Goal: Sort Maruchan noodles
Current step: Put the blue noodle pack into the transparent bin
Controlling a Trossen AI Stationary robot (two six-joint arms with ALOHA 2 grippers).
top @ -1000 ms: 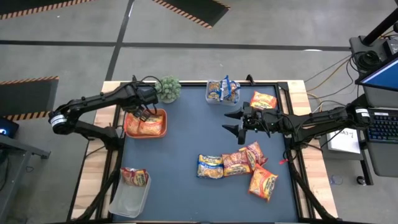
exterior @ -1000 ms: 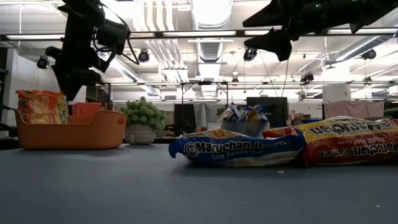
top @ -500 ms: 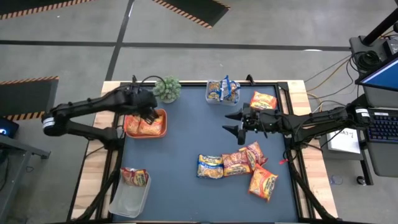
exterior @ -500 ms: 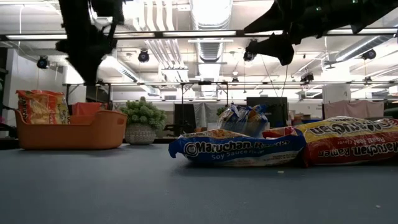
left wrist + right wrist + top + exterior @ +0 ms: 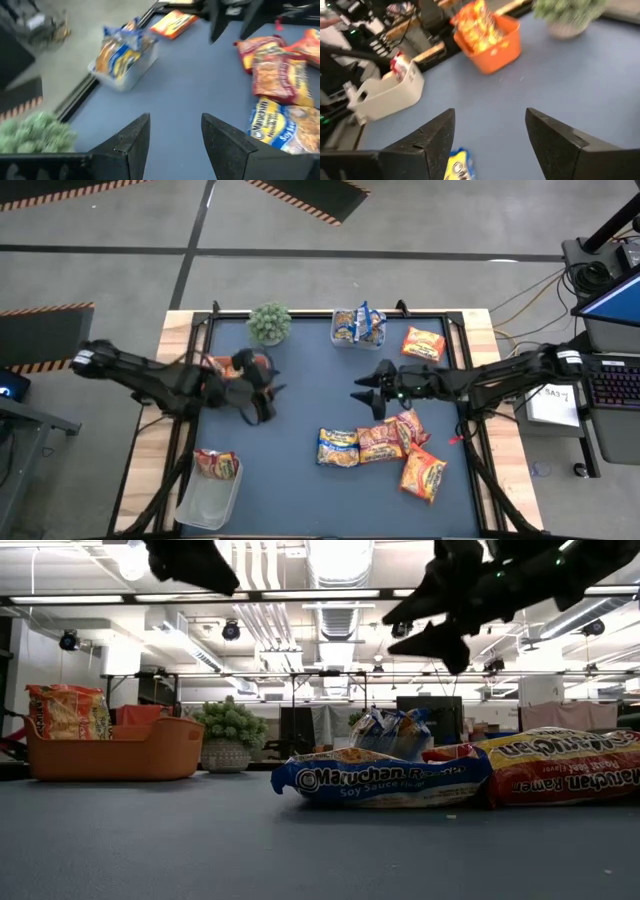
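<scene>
Several Maruchan packets lie flat in a cluster near the table's near right: a blue-and-yellow one (image 5: 338, 447), dark red ones (image 5: 378, 442) and an orange one (image 5: 425, 473). Another orange packet (image 5: 424, 342) lies by the far right edge. My left gripper (image 5: 265, 402) hangs open over bare table, just right of the orange tray (image 5: 232, 370); in the left wrist view (image 5: 172, 145) nothing sits between its fingers. My right gripper (image 5: 362, 390) is open too, in the air just beyond the cluster and above the table (image 5: 490, 145).
A clear tub (image 5: 358, 327) at the far edge holds blue packets. The orange tray (image 5: 487, 37) holds orange packets. A clear tub (image 5: 210, 485) at the near left holds a dark red packet. A potted plant (image 5: 269, 323) stands at the far edge. Bare mat lies between the grippers.
My left gripper has swung away from above the orange tray, toward the table's right and near edge, and has turned so that it points toward the middle of the table. My right gripper has shifted a little toward the table's left. No packet has moved.
</scene>
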